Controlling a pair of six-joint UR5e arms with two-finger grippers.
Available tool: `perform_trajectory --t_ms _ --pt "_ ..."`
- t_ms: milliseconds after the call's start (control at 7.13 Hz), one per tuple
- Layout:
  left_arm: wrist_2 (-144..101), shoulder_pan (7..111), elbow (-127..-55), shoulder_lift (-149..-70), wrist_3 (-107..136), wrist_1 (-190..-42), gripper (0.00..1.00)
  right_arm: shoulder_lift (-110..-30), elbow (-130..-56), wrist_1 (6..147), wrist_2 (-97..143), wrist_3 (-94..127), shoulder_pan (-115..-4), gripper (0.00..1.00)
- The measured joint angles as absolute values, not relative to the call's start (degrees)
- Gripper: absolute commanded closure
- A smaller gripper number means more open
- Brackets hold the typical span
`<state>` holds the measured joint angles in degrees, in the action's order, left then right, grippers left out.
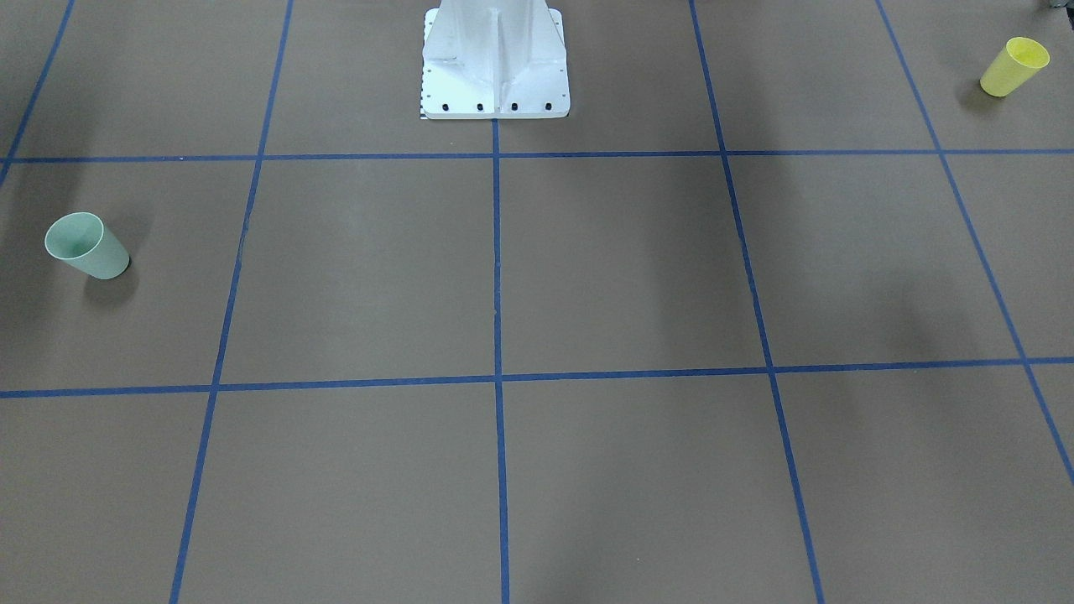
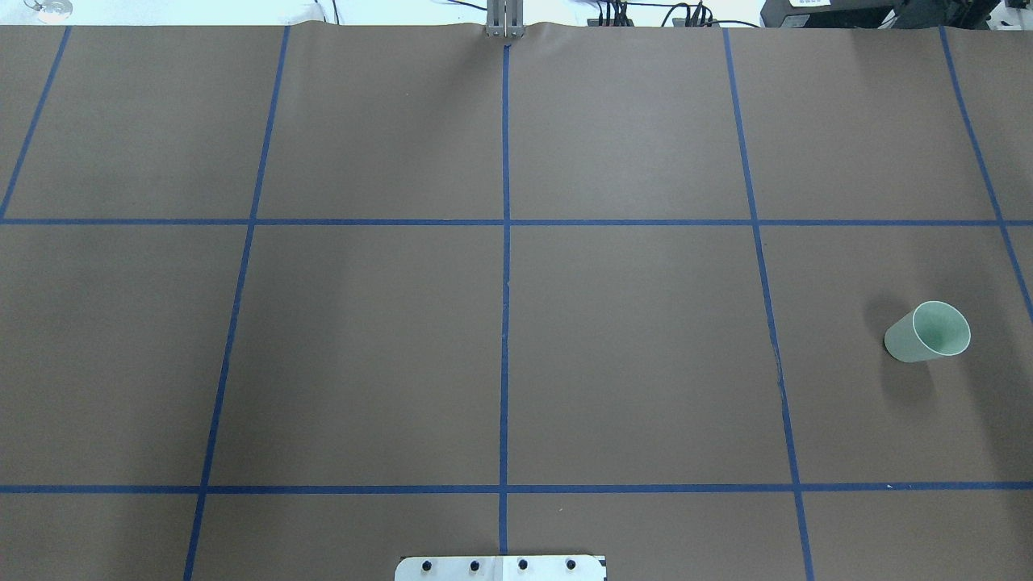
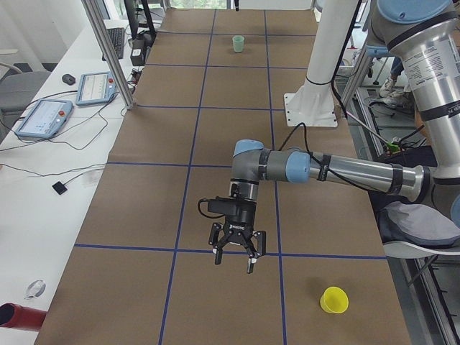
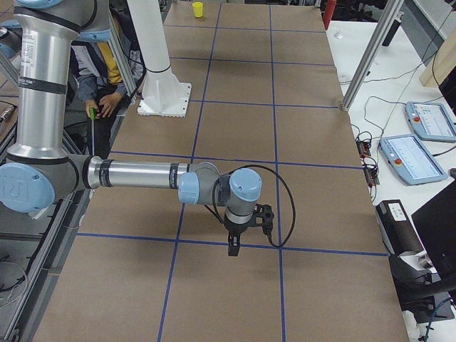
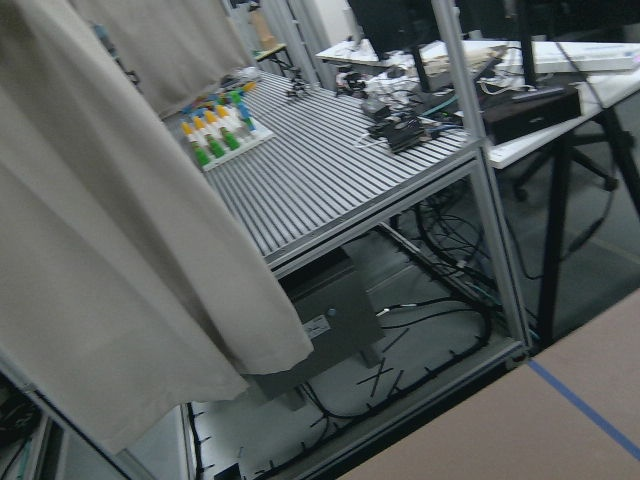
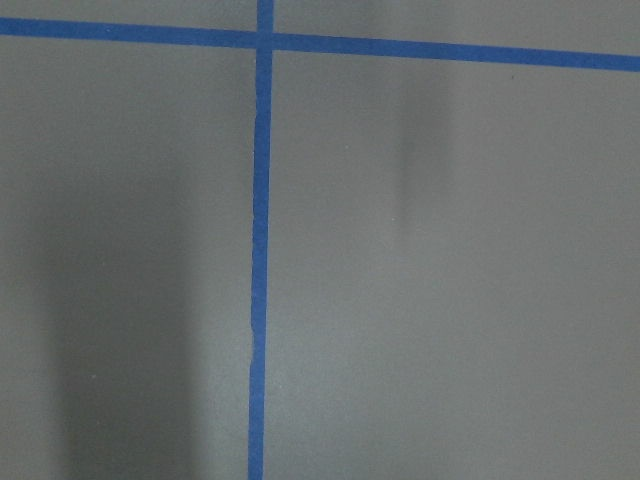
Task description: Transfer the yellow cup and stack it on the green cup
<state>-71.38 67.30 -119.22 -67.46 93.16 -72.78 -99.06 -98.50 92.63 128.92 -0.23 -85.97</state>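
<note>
The yellow cup (image 1: 1014,67) stands mouth up near the table's end on my left side, and it also shows in the exterior left view (image 3: 334,300) and far off in the exterior right view (image 4: 197,8). The green cup (image 1: 84,246) stands mouth up near the opposite end (image 2: 928,332) (image 3: 238,43). My left gripper (image 3: 233,253) hangs over the table, some way from the yellow cup. My right gripper (image 4: 242,241) hangs over a blue tape line. Both show only in the side views, and both are open. Neither touches a cup.
The white robot pedestal (image 1: 495,63) stands at the table's middle edge. Blue tape lines (image 2: 504,323) divide the brown tabletop into squares. A side table with control pendants (image 3: 43,118) and aluminium posts (image 3: 108,50) runs along the far edge. A person sits behind the pedestal (image 4: 107,71).
</note>
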Motion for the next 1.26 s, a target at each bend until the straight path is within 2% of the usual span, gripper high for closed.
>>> perform_trajectory --t_ms 561,1262 --pt "-80.59 56.5 -116.22 -67.72 120.94 -50.74 0.0 -98.81 -98.8 92.56 128.94 -0.26 -84.68 0.0" --pt "-96.9 49.68 -105.59 -70.37 141.23 -46.38 0.0 -98.52 -98.93 90.59 128.89 -0.23 -82.24 0.0"
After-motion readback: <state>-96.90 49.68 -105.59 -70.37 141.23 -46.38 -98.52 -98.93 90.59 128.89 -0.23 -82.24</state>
